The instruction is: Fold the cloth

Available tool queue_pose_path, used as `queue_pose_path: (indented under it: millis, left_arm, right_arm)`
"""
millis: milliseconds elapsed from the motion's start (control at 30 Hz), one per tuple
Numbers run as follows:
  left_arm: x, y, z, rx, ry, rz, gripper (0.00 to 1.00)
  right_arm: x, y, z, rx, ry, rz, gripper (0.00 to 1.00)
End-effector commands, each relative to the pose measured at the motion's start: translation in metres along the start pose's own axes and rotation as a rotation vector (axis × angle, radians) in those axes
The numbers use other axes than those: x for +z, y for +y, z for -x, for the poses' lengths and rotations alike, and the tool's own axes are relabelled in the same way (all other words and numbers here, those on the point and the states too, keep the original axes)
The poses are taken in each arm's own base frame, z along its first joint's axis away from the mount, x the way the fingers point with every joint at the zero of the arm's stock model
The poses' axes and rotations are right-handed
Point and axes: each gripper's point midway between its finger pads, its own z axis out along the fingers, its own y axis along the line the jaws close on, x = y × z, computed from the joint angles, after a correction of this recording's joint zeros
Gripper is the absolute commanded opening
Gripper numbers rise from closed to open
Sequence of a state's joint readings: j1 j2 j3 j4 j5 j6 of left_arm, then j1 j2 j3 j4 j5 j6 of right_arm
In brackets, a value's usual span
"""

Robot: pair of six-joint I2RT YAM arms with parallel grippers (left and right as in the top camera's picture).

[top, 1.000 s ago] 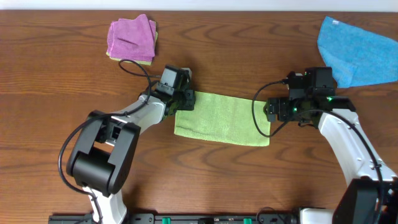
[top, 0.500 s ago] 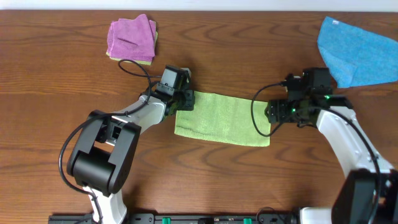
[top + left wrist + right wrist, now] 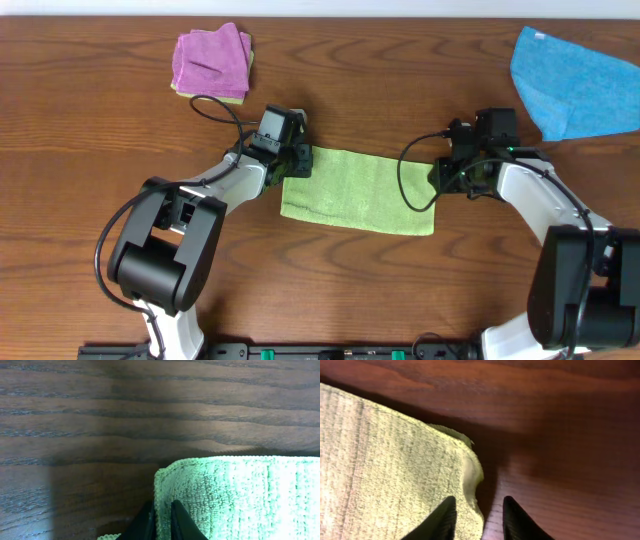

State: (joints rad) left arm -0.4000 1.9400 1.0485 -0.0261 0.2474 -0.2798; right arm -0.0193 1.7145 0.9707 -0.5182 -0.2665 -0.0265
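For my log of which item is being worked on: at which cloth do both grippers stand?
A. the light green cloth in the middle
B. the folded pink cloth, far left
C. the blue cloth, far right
A: the left gripper is at the left end of the light green cloth and the right gripper straddles its right edge.

Brown table (image 3: 80, 120), green cloth (image 3: 355, 190), blue towel (image 3: 575, 85), pink towel (image 3: 210, 60)

Pink stack (image 3: 210, 62) and blue cloth (image 3: 575, 85) sit well beyond green cloth (image 3: 360, 190).
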Motion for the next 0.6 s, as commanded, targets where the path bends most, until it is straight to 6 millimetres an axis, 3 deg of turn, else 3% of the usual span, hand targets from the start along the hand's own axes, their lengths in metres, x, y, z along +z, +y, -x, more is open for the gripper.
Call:
queue_pose_path:
  millis: [0,67,300,567]
  left_arm:
    - [0.008,0.012,-0.015,0.000,0.037,0.038,0.13]
    - [0.008,0.012,-0.013,0.001,0.031,0.036,0.13]
    - [0.009,0.011,-0.012,0.002,0.025,0.034,0.13]
    - [0.009,0.011,-0.012,0.003,0.025,0.034,0.13]
  right_arm:
    - [0.001,0.001,0.001,0.008,-0.005,0.021,0.22]
    - [0.001,0.001,0.002,0.007,-0.009,0.021,0.18]
    - [0.001,0.002,0.008,0.000,-0.033,0.021,0.23]
    - [0.001,0.004,0.011,-0.004,-0.047,0.039,0.21]
